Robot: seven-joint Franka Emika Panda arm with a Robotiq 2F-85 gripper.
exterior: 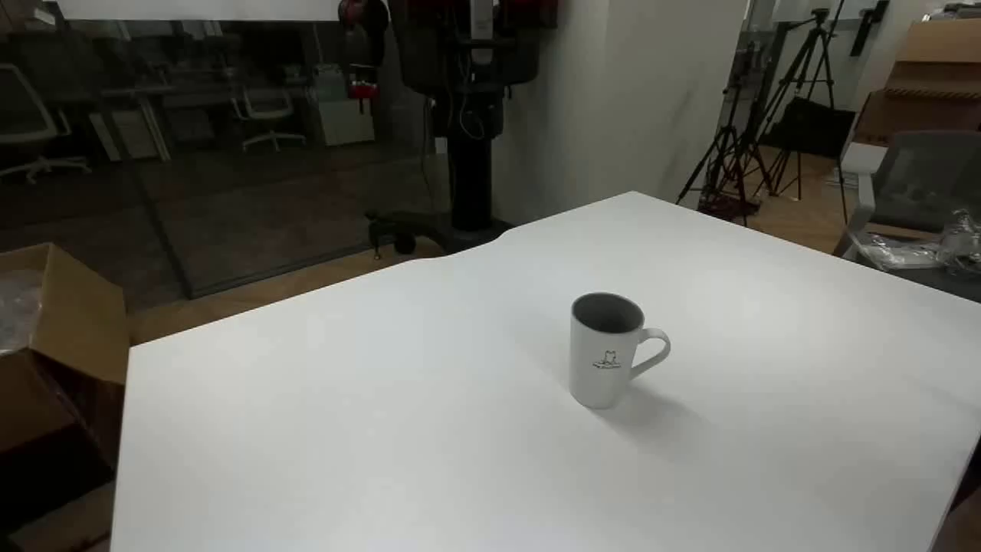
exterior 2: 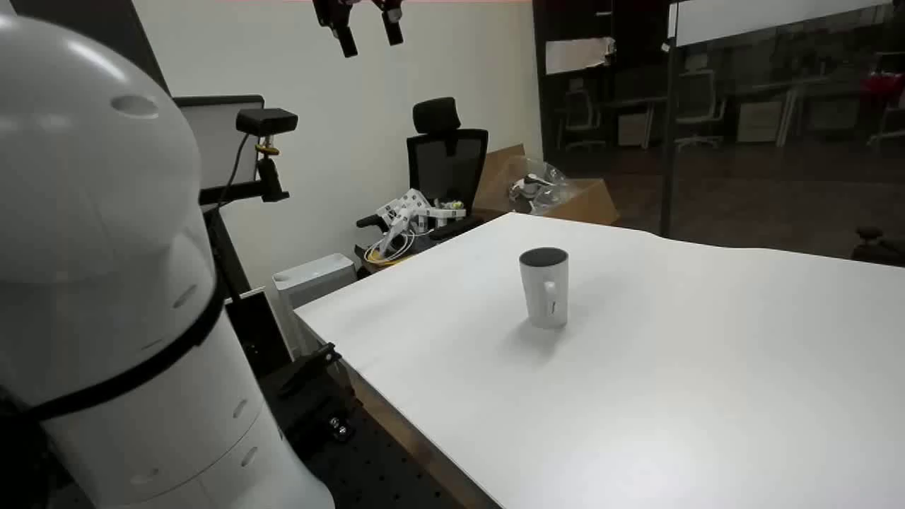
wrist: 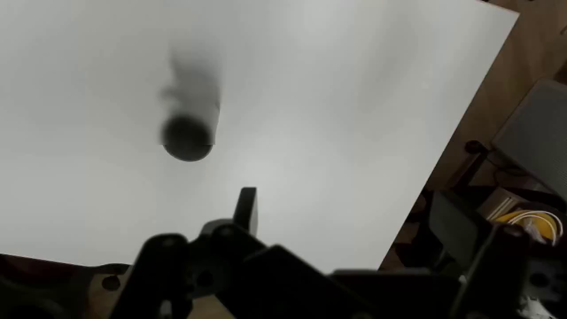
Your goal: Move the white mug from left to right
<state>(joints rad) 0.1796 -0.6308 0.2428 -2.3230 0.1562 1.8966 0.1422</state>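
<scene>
The white mug [exterior: 602,376] stands upright on the white table, with a dark grey interior, a loop handle and a small drawing on its side. It also stands upright in an exterior view [exterior 2: 543,293], handle towards that camera. In the wrist view the mug [wrist: 188,138] is left of centre and partly blurred. My gripper [exterior 2: 371,41] is high above the table at the top edge of an exterior view, well apart from the mug. In the wrist view the gripper [wrist: 352,206] has its fingers wide apart with nothing between them. It is outside the frame in an exterior view.
The white table [exterior: 345,429] fills the work area; its edge runs beside my white arm [exterior 2: 106,212]. A black camera on a stand [exterior 2: 267,121], an office chair [exterior 2: 449,162] and an open cardboard box [exterior 2: 587,203] stand beyond the table. Tripods [exterior: 808,69] stand behind it.
</scene>
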